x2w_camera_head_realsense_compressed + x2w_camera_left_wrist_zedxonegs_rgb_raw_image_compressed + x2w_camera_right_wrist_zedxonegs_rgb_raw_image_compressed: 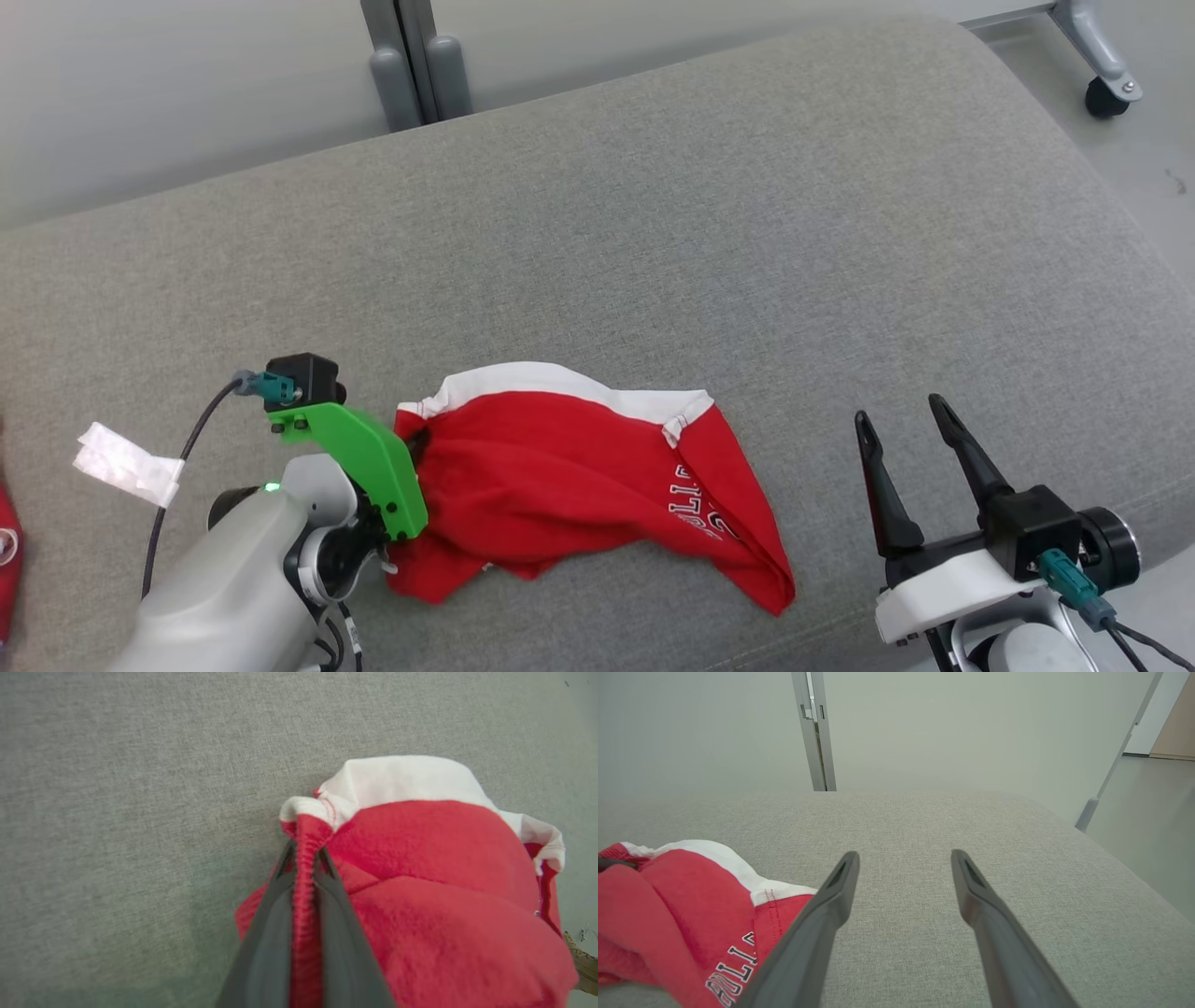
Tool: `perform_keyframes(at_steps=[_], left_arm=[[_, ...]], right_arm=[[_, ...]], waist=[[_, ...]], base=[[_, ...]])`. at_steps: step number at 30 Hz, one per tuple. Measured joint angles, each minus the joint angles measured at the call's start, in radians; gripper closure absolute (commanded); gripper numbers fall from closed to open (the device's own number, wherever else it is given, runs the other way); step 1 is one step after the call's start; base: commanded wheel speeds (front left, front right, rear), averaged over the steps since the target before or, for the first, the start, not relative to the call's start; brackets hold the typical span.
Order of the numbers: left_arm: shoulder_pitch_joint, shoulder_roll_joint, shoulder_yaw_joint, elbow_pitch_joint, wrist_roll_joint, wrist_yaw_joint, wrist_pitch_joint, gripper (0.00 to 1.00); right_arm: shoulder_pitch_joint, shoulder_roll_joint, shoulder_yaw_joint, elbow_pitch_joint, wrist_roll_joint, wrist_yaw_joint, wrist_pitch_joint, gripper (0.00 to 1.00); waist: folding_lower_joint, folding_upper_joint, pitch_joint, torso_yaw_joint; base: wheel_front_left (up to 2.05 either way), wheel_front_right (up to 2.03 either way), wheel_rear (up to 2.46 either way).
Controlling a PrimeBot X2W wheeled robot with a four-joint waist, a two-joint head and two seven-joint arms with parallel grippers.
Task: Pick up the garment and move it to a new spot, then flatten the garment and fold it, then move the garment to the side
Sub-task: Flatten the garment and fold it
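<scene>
Pick-up is in hand: the left gripper (303, 856) clenches the 9 o'clock edge of the garment (560, 476) on the bench (653, 233), the right gripper (901, 411) stands released, and a lift likely follows.

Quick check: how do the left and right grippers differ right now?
The left gripper is shut, pinching a ridge of the red garment near its white band; the right gripper stands open and holds nothing. The left gripper is at the garment's left end; the right gripper is over the bare grey cushion, apart from the cloth. Both have long dark fingers.
</scene>
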Motion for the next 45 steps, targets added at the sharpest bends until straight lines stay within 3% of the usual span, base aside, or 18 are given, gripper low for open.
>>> perform_keyframes(at_steps=[5, 11, 24, 31, 36, 41, 45], left_arm=[[0.044, -0.001, 0.006, -0.021, 0.008, -0.009, -0.081, 1.0], [0.057, -0.011, 0.014, -0.09, 0.06, 0.014, -0.202, 1.0], [-0.202, -0.022, 0.052, -0.046, 0.225, 0.038, -0.417, 1.0], [-0.362, -0.008, 0.093, 0.023, 0.347, -0.002, -0.482, 1.0], [-0.382, -0.025, 0.2, -0.087, 0.488, -0.059, -0.486, 1.0], [-0.155, -0.087, 0.291, -0.214, 0.597, -0.155, -0.488, 1.0], [0.065, -0.137, 0.294, -0.291, 0.663, -0.188, -0.488, 1.0]], right_arm=[[0.021, 0.0, -0.007, 0.005, -0.002, 0.0, 0.0, 0.0], [0.035, 0.0, -0.013, 0.004, -0.005, 0.0, 0.0, 0.0], [0.004, 0.0, 0.025, 0.014, 0.001, 0.0, 0.0, 0.0], [0.005, 0.0, 0.034, 0.02, 0.0, 0.0, 0.0, 0.0], [0.005, 0.0, 0.024, 0.017, 0.001, 0.0, 0.0, 0.0], [0.008, 0.0, 0.004, 0.013, 0.002, 0.0, 0.0, 0.0], [0.021, 0.0, -0.006, 0.014, -0.002, 0.0, 0.0, 0.0]], waist=[[0.0, 0.0, -0.02, -0.001], [0.0, 0.0, -0.041, 0.015], [0.0, 0.0, -0.042, -0.05], [0.0, 0.0, -0.043, -0.119], [0.0, 0.0, -0.035, -0.141], [0.0, 0.0, -0.031, -0.115], [0.0, 0.0, -0.035, -0.079]], base=[[0.0, 0.0, 0.0], [0.0, 0.0, 0.0], [0.0, 0.0, 0.0], [0.0, 0.0, 0.0], [0.0, 0.0, 0.0], [0.0, 0.0, 0.0], [0.0, 0.0, 0.0]])
